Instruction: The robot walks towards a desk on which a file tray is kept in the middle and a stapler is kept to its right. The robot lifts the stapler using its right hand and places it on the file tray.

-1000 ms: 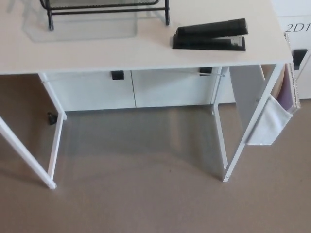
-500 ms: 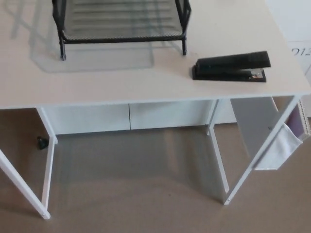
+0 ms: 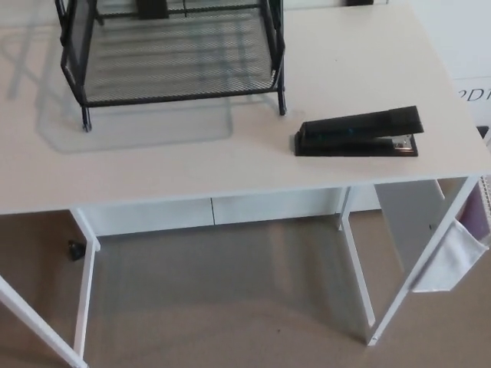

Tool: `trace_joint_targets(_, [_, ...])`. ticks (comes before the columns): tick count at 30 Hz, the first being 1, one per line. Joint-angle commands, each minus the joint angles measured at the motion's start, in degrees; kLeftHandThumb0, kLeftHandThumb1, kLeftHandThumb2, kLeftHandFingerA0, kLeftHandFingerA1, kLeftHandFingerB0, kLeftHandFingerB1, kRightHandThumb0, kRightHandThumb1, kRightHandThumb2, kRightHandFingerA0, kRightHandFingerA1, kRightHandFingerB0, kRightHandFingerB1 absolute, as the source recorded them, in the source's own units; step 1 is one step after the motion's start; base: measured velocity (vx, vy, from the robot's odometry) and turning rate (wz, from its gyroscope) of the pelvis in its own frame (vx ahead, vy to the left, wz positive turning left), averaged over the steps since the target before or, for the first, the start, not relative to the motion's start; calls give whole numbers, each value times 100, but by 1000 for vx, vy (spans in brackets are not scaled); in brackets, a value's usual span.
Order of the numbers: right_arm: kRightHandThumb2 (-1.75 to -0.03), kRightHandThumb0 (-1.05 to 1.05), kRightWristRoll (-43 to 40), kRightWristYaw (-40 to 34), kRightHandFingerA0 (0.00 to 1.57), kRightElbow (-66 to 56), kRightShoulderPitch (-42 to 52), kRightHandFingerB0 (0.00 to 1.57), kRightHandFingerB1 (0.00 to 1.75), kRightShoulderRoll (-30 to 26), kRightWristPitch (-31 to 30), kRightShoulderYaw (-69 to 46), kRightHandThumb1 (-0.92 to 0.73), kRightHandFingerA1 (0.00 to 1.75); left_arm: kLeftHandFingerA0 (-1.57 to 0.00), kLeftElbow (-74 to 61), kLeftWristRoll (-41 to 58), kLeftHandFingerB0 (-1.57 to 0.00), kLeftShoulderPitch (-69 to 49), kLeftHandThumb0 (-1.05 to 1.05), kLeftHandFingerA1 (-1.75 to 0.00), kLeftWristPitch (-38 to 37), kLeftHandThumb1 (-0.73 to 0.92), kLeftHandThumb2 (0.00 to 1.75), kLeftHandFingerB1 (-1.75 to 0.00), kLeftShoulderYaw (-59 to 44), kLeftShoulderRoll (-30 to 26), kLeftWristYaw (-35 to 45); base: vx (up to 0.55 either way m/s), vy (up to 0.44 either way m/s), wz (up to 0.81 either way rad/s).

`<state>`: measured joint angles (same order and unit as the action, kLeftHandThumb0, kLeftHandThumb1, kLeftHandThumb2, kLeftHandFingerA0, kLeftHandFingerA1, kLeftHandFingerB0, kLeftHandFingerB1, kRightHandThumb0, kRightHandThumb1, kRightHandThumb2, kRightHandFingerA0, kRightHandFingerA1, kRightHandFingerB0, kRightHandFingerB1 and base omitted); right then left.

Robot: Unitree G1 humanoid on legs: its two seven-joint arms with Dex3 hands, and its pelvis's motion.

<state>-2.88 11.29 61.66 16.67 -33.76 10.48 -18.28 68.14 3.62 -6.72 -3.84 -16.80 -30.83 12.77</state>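
- The desk (image 3: 230, 165) is white and fills the upper part of the head view, with its front edge running across the middle.
- The tray (image 3: 176, 95), black wire mesh on thin legs, stands toward the back of the desk, left of the centre. Its top is cut off by the picture's upper edge. The visible mesh shelf carries nothing.
- The stapler (image 3: 357, 132) is black and lies flat on the desk near the front right corner, with its long side roughly along the front edge. Its metal end points to the right edge.
- Stapler and tray are apart, with bare desk between the tray's right front leg and the stapler's left end.
- Neither robot hand shows, so I cannot tell how their fingers stand.
- A white cloth pocket (image 3: 453, 261) hangs below the desk's right edge.
- The floor (image 3: 230, 314) under the desk is beige. A small black item (image 3: 76, 249) lies there by the left leg.
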Motion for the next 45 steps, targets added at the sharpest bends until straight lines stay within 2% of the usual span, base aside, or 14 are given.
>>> trace_joint_targets(1, [-59, -64, -29, -1, 40, -173, 102, 12, 28, -25, 71, 5, -62, 41, -52, 89, 37, -45, -6, -51, -45, -164, 64, 60, -37, -23, -24, -31, 177, 218, -11])
trace_joint_targets(11, [-83, -72, -191, 120, 37, -340, 116, 7, 38, 22, -142, -140, -52, 53, -48, -117, 59, -37, -59, -52, -59, -93, 49, 87, -50, -21, -52, 50, 196, 169, -6])
trace_joint_targets(12, [-83, -69, -165, 100, 35, -436, 185, 8, 35, 33, -43, -131, -52, 53, -54, -82, 68, -46, -30, -50, -46, -69, 62, 58, -38, -37, -39, 7, 128, -3, 10])
trace_joint_targets(15, [-60, -63, -101, 33, 40, -310, 114, 12, 27, 9, -29, -93, -63, 41, -55, -84, 79, -47, -46, -51, -47, -74, 63, 59, -38, -49, -28, 27, 96, -59, 5])
trace_joint_targets(18, [-85, -70, -59, 8, 35, -241, 90, 8, 37, -12, 26, -52, -53, 52, -54, -60, 43, -47, -38, -51, -45, -64, 63, 59, -38, -21, -27, -18, 48, -136, 8])
trace_joint_targets(20, [-60, -62, -39, -90, 43, -406, 147, 12, 28, 10, -17, -45, -64, 43, -48, -44, 70, -36, -35, -51, -59, -81, 50, 88, -50, -45, -19, 15, 126, -228, 5])
trace_joint_targets(23, [-84, -68, -72, -46, 36, -654, 245, 7, 38, 13, -156, -73, -52, 52, -54, 40, 57, -48, 19, -50, -46, -70, 63, 59, -37, -50, -11, -48, 95, -188, -2])
trace_joint_targets(25, [-83, -71, -118, -12, 40, -669, 245, 8, 39, 22, -181, -108, -53, 55, -48, -14, 24, -38, -25, -52, -59, -128, 51, 88, -51, -10, -32, 5, 48, -76, -8])
trace_joint_targets(26, [-59, -63, -186, 25, 43, -554, 169, 13, 29, 38, -215, -159, -61, 44, -49, -24, 32, -37, -31, -51, -59, -120, 50, 88, -51, -15, -31, -1, 0, 0, 0])
trace_joint_targets(34, [-60, -63, -35, -9, 44, -484, 212, 12, 26, 9, 15, -42, -63, 41, -53, 67, 47, -47, 30, -51, -47, -168, 63, 59, -38, -52, -33, -34, 0, 137, -5])
trace_joint_targets(35, [-59, -61, -57, -16, 42, -463, 193, 13, 27, 25, 7, -52, -64, 39, -49, 61, 53, -38, 26, -51, -60, -166, 50, 88, -51, -58, -31, -34, -2, 402, -39])
trace_joint_targets(38, [-59, -61, -94, -25, 42, -421, 161, 13, 27, 38, 7, -67, -64, 39, -49, 46, 65, -38, 16, -51, -60, -164, 50, 88, -51, -72, -22, -32, 56, 197, 11])
trace_joint_targets(41, [-85, -73, -235, 116, 36, -471, 159, 7, 37, 87, 189, -174, -51, 52, -54, -28, 96, -47, 24, -49, -46, -81, 64, 59, -38, -101, -16, -33, 39, -11, 7])
trace_joint_targets(45, [-59, -65, -223, 0, 39, -442, 55, 13, 28, 96, 105, -203, -64, 41, -53, -90, 139, -47, 3, -49, -47, -38, 64, 59, -38, -155, -16, -13, 15, -7, 4])
